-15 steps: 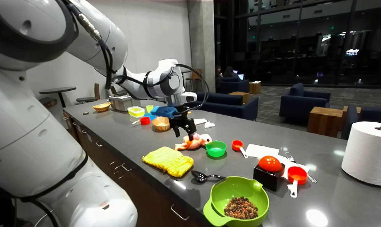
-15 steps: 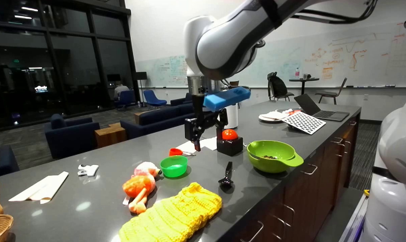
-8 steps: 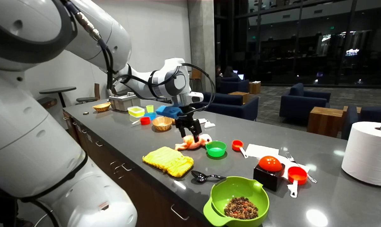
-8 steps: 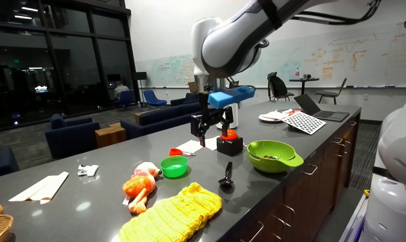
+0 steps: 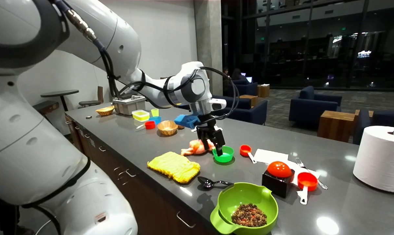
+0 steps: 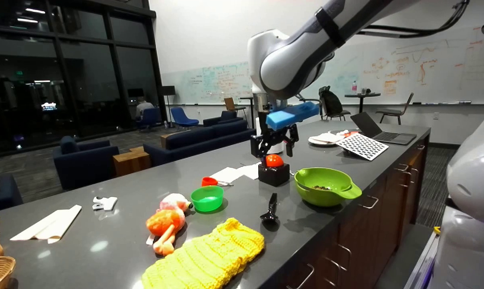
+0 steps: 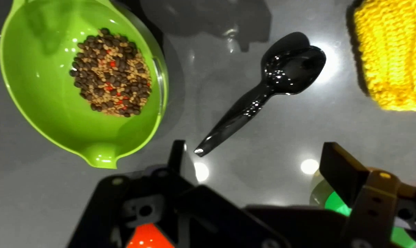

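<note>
Hovering above the bench (image 5: pixel 131 137), the end effector (image 7: pixel 255 155) stands wide and holds nothing. In the wrist view, the black spoon (image 7: pixel 257 96) lies apart from it on the bench, between the green bowl (image 7: pixel 46 93) at left and the yellow cloth (image 7: pixel 397 58) at right. Positioning appears to be the step in hand; the next move likely calls for alignment before descent.

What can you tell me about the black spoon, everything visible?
The spoon is glossy black, apparently plastic, with a rounded head and tapering handle; a dark lobe beside the head may be its reflection. It lies on the gray counter between the green bowl and yellow cloth, apart from both. The open gripper is not touching it.
</note>
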You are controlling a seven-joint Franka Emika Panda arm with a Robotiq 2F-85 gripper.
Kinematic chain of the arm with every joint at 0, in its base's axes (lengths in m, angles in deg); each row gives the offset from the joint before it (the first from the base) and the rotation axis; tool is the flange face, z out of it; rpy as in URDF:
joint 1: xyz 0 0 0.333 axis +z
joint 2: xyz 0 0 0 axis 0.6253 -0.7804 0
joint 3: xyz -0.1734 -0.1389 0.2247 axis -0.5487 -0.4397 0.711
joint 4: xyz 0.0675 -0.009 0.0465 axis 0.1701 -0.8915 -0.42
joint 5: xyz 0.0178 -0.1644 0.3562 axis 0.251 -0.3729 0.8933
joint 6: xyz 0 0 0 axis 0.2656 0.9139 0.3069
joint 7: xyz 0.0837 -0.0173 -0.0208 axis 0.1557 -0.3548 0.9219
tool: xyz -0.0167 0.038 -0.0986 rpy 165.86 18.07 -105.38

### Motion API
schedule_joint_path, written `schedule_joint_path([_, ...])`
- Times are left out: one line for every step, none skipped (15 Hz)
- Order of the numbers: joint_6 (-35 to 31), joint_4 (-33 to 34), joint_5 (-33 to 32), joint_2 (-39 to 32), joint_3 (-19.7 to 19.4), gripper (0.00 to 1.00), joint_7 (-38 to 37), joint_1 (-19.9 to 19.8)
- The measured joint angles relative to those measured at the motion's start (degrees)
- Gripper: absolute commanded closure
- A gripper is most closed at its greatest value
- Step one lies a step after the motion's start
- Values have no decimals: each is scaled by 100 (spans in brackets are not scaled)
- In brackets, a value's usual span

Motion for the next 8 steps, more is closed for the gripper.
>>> schedule_joint_path([0, -42, -67, 22, -56, 0, -57, -88])
schedule_joint_path([0, -99, -98, 56, -116, 0, -147, -176])
schedule_joint_path([-1, -169, -103, 93, -179, 0, -264, -262])
schedule_joint_path([-5, -249, -103, 131, -236, 0, -385, -345])
schedule_joint_path([-35, -340, -104, 172, -290, 0, -498, -427])
schedule_joint_path([-105, -444, -104, 211, -345, 0, -585, -499])
schedule_joint_path([-184, -547, -104, 239, -398, 0, -656, -560])
schedule_joint_path([-294, -641, -104, 254, -442, 0, -695, -611])
